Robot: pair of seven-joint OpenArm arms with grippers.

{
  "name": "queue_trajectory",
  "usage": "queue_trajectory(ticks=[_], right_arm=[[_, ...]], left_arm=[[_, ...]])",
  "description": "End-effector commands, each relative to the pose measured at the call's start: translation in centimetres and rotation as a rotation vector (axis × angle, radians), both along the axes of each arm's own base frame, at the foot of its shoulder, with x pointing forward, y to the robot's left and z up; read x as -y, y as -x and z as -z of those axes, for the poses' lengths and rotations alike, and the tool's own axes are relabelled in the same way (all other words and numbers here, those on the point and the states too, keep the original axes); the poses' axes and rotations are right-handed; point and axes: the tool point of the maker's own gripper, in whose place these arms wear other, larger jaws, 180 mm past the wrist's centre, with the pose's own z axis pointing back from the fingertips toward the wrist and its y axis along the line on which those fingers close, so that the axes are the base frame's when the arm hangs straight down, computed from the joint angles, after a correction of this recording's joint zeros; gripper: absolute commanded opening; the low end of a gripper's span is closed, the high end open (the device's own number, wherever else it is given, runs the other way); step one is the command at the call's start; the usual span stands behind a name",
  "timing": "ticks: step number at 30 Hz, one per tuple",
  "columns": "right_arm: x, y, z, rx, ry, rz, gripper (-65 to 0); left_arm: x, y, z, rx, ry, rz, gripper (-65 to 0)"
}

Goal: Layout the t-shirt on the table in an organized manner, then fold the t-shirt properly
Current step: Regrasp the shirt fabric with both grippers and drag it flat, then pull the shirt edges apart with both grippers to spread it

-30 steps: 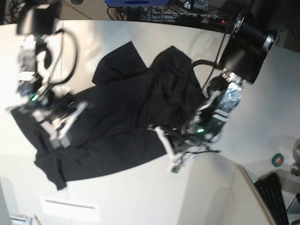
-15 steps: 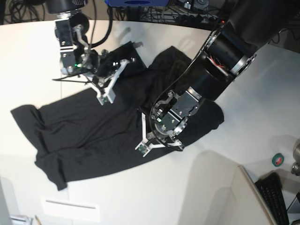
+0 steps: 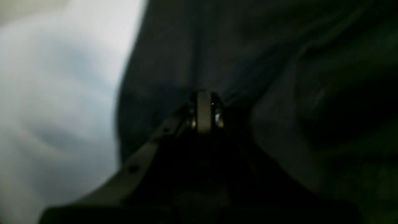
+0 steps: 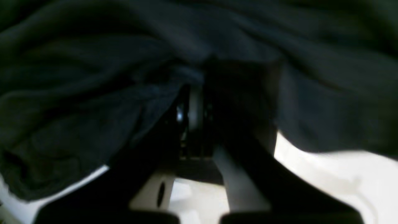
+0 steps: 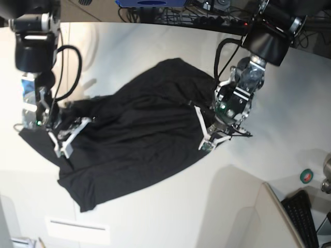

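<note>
Left wrist view, nearest first: the left hand (image 3: 203,113) is showing its fingers pressed together, closed on a pinch of the t-shirt (image 3: 264,77). Black cloth is spreading away from the fingertips and to their right; the pale desk (image 3: 56,93) is lying bare off to the hand's left. Focus is poor, so cloth detail is not resolving.

Right wrist view: the right hand (image 4: 194,107) is likewise closed, with dark fabric bunching over and around its fingertips. The t-shirt (image 4: 93,93) is filling the frame above and to both sides of this hand in heavy folds; bright desk (image 4: 335,174) is peeking out below the cloth at lower right.

Base view, farther off, is giving what neither wrist camera does: the whole layout. The t-shirt (image 5: 139,134) is lying crumpled and slanted across the desk (image 5: 155,46), stretching between the two hands. The right hand (image 5: 64,139) is gripping the garment's edge on one side, the left hand (image 5: 209,134) the opposite edge. Cloth is sagging past the right hand toward the desk's near edge. No print is showing. Beyond the left hand, a green-ringed tape roll (image 5: 306,176) and a keyboard (image 5: 302,217) are sitting well apart from the shirt.
</note>
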Motion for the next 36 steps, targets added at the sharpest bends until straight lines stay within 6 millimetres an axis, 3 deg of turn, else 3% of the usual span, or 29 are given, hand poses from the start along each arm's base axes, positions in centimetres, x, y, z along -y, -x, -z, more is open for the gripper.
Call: queue_trajectory(ticks=[1, 4, 8, 10, 12, 14, 16, 19, 22, 27, 30, 32, 36], right_arm=[[2.5, -0.1, 0.1, -0.056, 0.087, 0.019, -65.0], [4.9, -3.4, -1.5, -0.015, 0.109, 0.053, -65.0], [8.0, -6.5, -3.3, 0.023, 0.127, 0.106, -65.0], [9.4, -7.1, -4.3, 0.028, 0.146, 0.119, -65.0], [10.5, -7.1, -5.4, 0.020, 0.173, 0.115, -65.0], [11.0, -6.5, -6.6, 0.028, 0.211, 0.086, -65.0], [10.5, -5.3, -8.1, 0.072, 0.258, 0.039, -65.0], [7.7, -2.9, -10.2, 0.140, 0.289, -0.038, -65.0], [4.0, 0.9, -10.2, 0.130, 0.261, -0.089, -65.0], [-3.7, 7.4, -7.6, 0.058, 0.101, -0.112, -65.0], [-7.9, 10.0, -6.3, 0.009, 0.029, -0.160, -65.0], [-10.1, 11.4, -5.2, -0.018, -0.004, -0.205, -65.0], [-10.9, 12.8, -1.7, -0.048, -0.035, -0.203, -65.0]], left_arm=[[1.5, -0.3, -1.2, 0.031, 0.039, 0.014, -65.0], [3.9, 2.9, -0.8, -0.007, 0.087, 0.039, -65.0], [10.3, 6.7, -1.0, -0.043, 0.231, 0.061, -65.0], [13.0, 7.4, -2.2, -0.026, 0.277, 0.106, -65.0], [14.2, 7.0, -3.7, 0.010, 0.302, 0.137, -65.0], [14.3, 4.9, -5.7, 0.076, 0.309, 0.145, -65.0], [13.2, 2.0, -7.2, 0.134, 0.299, 0.118, -65.0], [11.6, -2.6, -8.2, 0.176, 0.258, 0.081, -65.0], [11.9, -6.4, -7.9, 0.161, 0.225, 0.065, -65.0], [15.4, -10.3, -6.4, 0.123, 0.238, 0.061, -65.0], [16.6, -11.6, -5.1, 0.126, 0.244, 0.071, -65.0], [15.4, -11.9, -3.4, 0.105, 0.217, 0.057, -65.0], [15.3, -9.8, -0.3, 0.074, 0.152, 0.125, -65.0]])
